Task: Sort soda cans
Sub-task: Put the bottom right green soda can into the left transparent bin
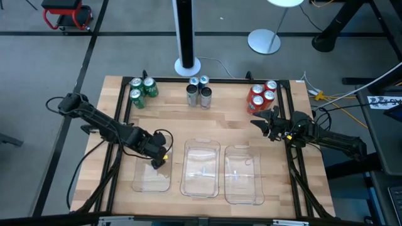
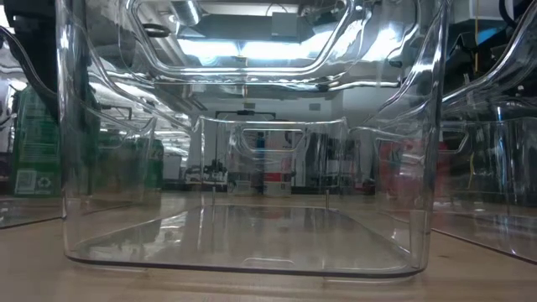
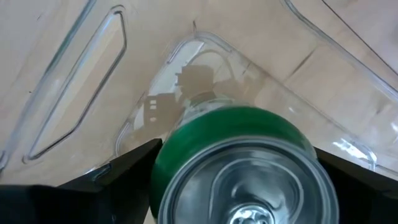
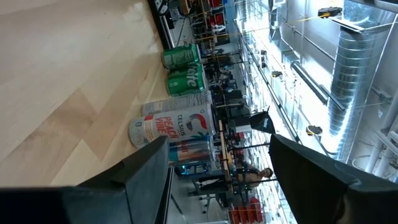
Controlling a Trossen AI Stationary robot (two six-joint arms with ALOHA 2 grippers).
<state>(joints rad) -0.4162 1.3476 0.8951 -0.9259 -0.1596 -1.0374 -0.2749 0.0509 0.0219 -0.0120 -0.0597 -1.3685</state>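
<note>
- At the back of the table (image 1: 94, 144), cans stand in three tight clusters well apart from one another: three green cans (image 1: 141, 91) on the left, four silver cans (image 1: 199, 91) in the middle, four red cans (image 1: 262, 95) on the right.
- A fourth green can (image 3: 242, 162) sits upright between the fingers (image 3: 124, 171) of the left gripper (image 1: 158, 162), over the back corner of the left tray (image 1: 147, 182). That makes twelve cans in all.
- Whether the left claw grips the can or has let it go cannot be told: the fingers flank it closely on both sides.
- Three clear trays (image 1: 201, 188) lie side by side along the table's near edge. No can shows in the middle or right one.
- The right gripper (image 1: 262, 120) hovers just in front of the red cans, released, with nothing between its fingers (image 4: 149, 180). Its wrist view looks along the tabletop to the silver cans and the green ones beyond.
- Black frame rails (image 1: 125, 107) run along the table's sides and back, close to the outer clusters.
- A white pole base (image 1: 187, 64) stands on the floor just behind the silver cans.
- Seen from table level, the tray walls fill the picture and blur the cans behind them.
</note>
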